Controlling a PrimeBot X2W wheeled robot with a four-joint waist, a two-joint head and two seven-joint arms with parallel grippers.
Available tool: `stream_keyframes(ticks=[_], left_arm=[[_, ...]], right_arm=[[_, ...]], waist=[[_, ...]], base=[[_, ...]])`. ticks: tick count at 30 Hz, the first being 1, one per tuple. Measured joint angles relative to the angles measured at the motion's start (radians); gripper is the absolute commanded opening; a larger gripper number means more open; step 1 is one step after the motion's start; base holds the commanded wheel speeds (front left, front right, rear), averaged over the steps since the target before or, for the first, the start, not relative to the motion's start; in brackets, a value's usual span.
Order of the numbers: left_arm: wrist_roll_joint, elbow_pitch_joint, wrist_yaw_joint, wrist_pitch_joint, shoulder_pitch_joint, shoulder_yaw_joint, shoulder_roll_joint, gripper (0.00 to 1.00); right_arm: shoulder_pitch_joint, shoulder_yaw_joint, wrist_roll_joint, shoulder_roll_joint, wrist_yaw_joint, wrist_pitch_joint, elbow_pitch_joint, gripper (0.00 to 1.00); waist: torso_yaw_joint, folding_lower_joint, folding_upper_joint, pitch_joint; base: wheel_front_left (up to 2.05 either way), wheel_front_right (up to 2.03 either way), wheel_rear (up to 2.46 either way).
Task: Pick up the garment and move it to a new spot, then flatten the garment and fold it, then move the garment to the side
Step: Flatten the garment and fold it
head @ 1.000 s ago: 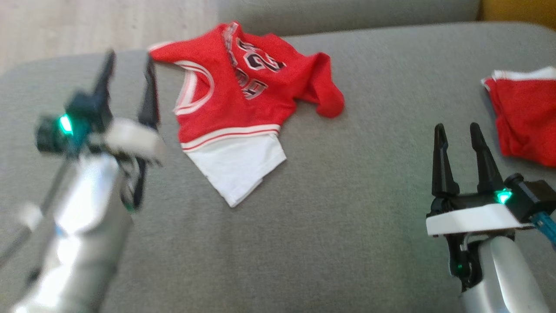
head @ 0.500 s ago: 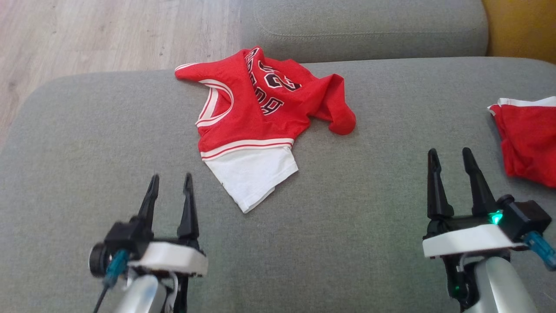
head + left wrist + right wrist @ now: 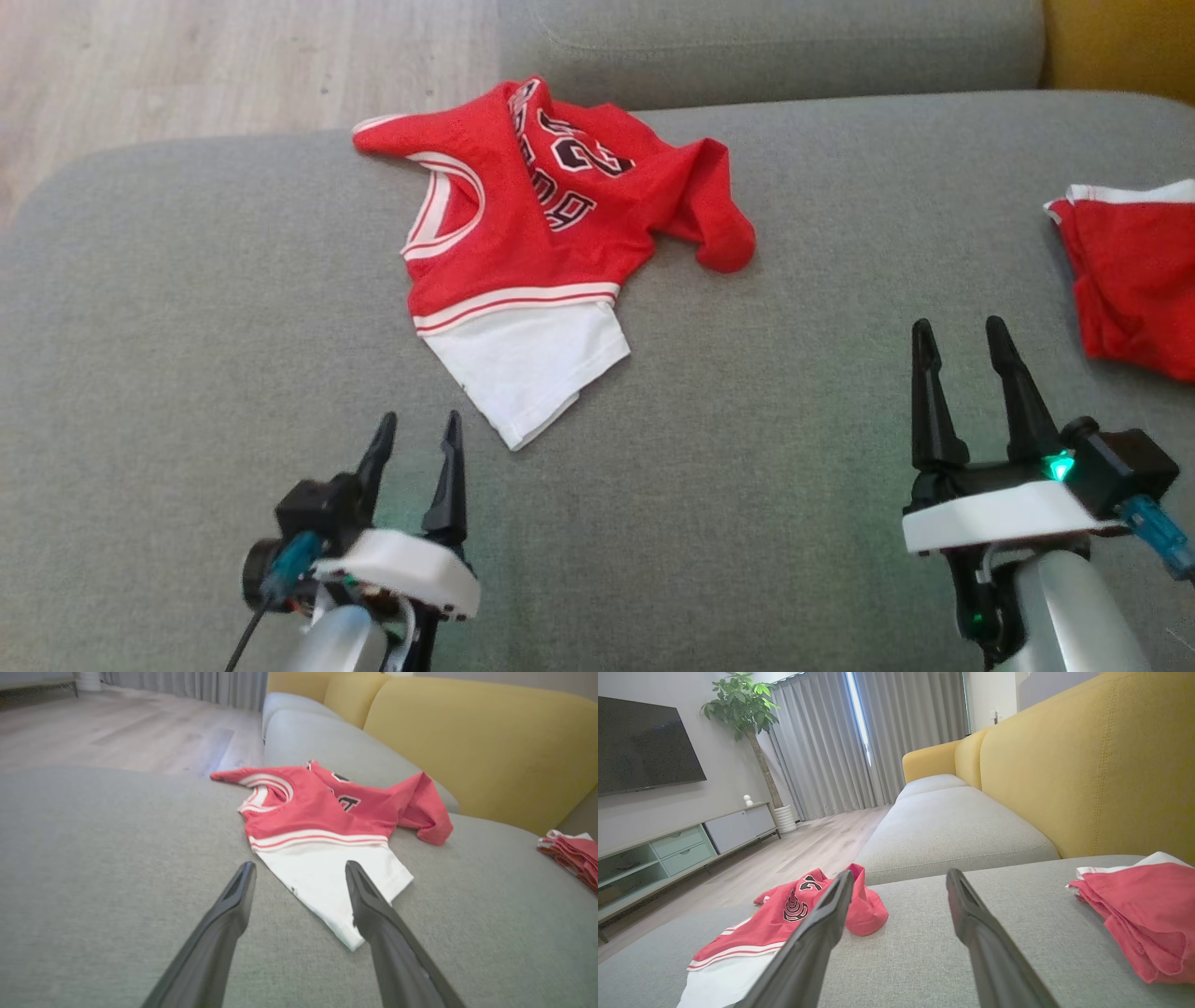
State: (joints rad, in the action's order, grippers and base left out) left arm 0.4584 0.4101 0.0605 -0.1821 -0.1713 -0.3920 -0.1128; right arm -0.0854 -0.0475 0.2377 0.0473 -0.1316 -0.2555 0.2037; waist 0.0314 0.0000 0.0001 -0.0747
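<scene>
A crumpled red jersey with white trim, dark lettering and a white lower part, the garment (image 3: 532, 252) (image 3: 317, 830) (image 3: 784, 924), lies on the grey sofa seat (image 3: 747, 448), towards its far left. My left gripper (image 3: 417, 437) (image 3: 299, 872) stands open just short of the garment's white corner, touching nothing. My right gripper (image 3: 962, 341) (image 3: 899, 879) is open too, well to the right of the garment and holding nothing.
A second red and white piece of clothing (image 3: 1134, 271) (image 3: 1143, 914) lies folded at the seat's right edge. A yellow backrest (image 3: 1087, 774) rises behind the seat. Wooden floor (image 3: 187, 65) lies beyond the seat's left end, with another grey cushion (image 3: 775, 47) further back.
My left arm has swung down from beside the garment's shoulder to the lower left, fingers now pointing at the white corner. The head camera has shifted. The garment lies as before.
</scene>
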Motion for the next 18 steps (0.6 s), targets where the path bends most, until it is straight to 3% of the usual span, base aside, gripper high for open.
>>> stream_keyframes(ticks=[7,18], left_arm=[[0.036,0.116,0.002,0.128,-0.085,-0.027,0.025,1.0],[0.036,0.221,0.02,0.215,-0.176,-0.034,0.028,1.0]], right_arm=[[-0.009,-0.011,0.0,0.0,0.0,0.0,0.0,1.0],[-0.04,-0.013,0.018,0.0,0.0,0.0,-0.006,1.0]], waist=[[-0.034,0.0001,0.0,-0.039],[-0.101,0.0001,0.0,-0.099]], base=[[0.0,0.0,0.0],[0.0,0.0,0.0]])
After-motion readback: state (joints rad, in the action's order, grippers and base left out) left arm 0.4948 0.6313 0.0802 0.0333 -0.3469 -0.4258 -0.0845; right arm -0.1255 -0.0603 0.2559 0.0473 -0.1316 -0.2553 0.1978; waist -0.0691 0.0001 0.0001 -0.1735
